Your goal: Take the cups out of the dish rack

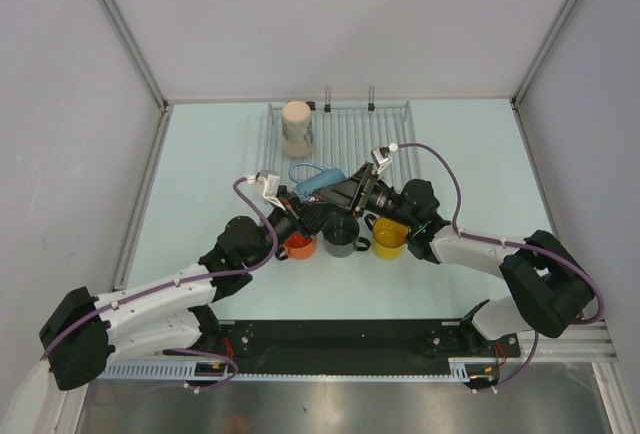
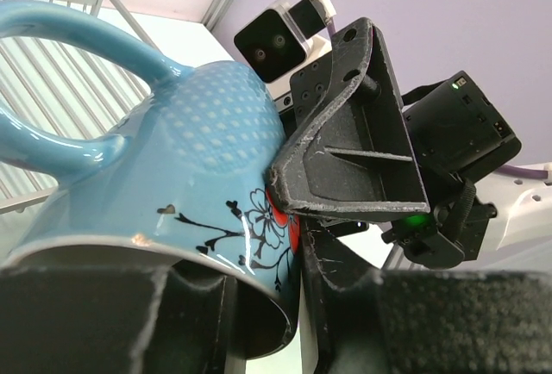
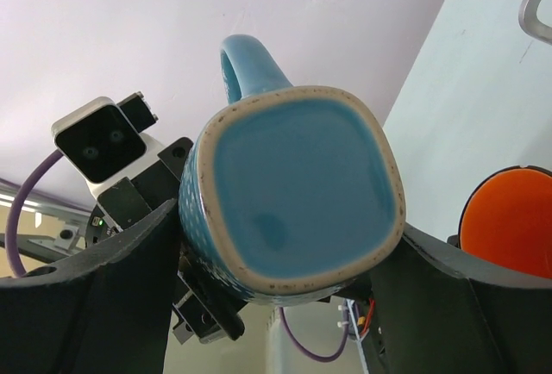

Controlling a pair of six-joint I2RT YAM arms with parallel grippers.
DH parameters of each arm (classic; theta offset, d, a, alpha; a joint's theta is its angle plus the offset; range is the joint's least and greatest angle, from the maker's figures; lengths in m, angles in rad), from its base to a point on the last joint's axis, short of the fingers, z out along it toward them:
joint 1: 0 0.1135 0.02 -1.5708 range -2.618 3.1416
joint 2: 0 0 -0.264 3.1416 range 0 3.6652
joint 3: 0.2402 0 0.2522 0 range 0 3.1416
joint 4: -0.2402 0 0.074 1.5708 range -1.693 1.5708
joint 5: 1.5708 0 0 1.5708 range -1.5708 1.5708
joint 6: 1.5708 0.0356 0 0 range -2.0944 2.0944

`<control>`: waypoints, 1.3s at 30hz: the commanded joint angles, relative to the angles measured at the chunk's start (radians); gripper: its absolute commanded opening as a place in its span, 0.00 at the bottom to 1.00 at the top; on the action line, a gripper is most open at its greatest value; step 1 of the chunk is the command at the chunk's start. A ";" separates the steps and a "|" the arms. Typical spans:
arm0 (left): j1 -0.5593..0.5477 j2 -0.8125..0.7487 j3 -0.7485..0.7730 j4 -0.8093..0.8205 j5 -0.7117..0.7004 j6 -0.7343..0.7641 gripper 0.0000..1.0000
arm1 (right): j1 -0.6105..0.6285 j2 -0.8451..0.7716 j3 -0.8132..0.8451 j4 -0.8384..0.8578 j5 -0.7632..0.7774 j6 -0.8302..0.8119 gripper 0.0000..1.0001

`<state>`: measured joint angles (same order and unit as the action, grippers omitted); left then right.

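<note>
Hanging sideways between the two grippers in the top view, the blue mug (image 1: 312, 180) has the left gripper (image 1: 298, 202) at one end and the right gripper (image 1: 338, 190) at the other. The rack (image 1: 350, 139) lies just beyond them. Left wrist: its fingers (image 2: 103, 322) straddle the mug's rim, nearly together; whether they pinch it, I cannot tell. Right wrist: its fingers (image 3: 86, 296) clamp the mug's sides, base facing the camera.

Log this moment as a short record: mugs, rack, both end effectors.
held mug: light blue mug, in the air between both arms
right end effector: shut on its body
left end effector: at its rim, grip unclear
on dish rack: cream mug
on table: orange mug, dark grey mug, yellow mug, in a row
</note>
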<state>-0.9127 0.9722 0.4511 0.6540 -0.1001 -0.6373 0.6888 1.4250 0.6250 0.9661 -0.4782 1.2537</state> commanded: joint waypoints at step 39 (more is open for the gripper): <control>0.511 0.382 1.015 -1.504 -0.333 0.172 0.00 | -0.048 -0.232 0.541 -1.500 1.144 -0.562 1.00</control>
<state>-0.4839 1.2682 1.3525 -0.6556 -0.4206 -0.4881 0.6121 1.1526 1.0695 -0.3492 0.4053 0.6849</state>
